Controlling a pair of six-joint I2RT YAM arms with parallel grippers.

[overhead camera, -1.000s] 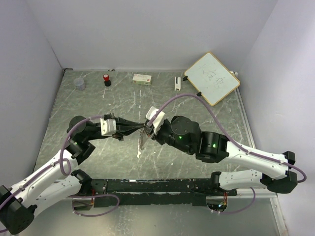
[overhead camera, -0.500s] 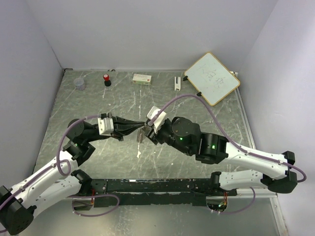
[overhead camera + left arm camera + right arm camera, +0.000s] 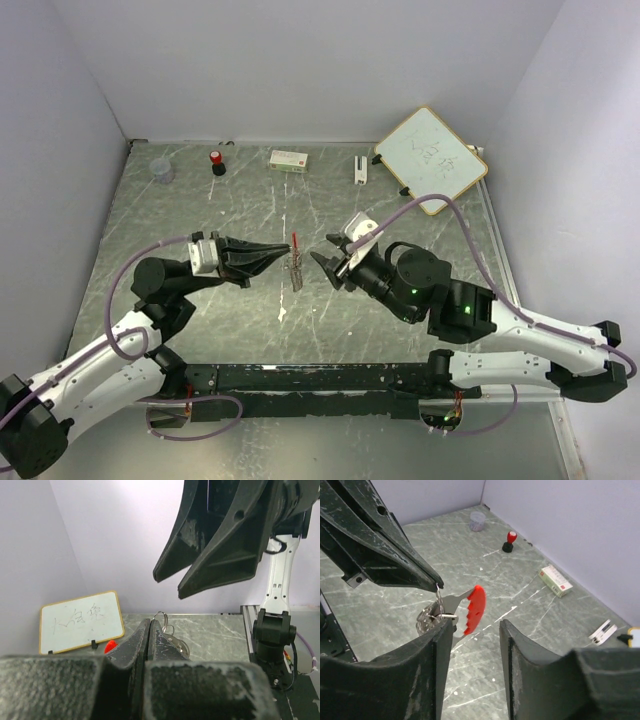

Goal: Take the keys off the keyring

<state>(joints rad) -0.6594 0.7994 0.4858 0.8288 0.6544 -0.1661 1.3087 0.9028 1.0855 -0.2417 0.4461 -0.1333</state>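
Over the marbled counter [image 3: 180,210], left fingers [image 3: 255,257] clamp the keyring [image 3: 439,594], right fingers [image 3: 535,675] stand apart; light, stiff, slippery keys [image 3: 297,265] likely want a flat-blade pinch.

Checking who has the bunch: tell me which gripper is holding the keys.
The left gripper: its jaws are pinched shut on the ring of the keys, while the right gripper stands open, holding nothing.

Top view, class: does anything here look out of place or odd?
Only the keys: they dangle above the table, pinched in the left gripper, a red toothed piece jutting sideways. The right gripper stands open, apart from them.
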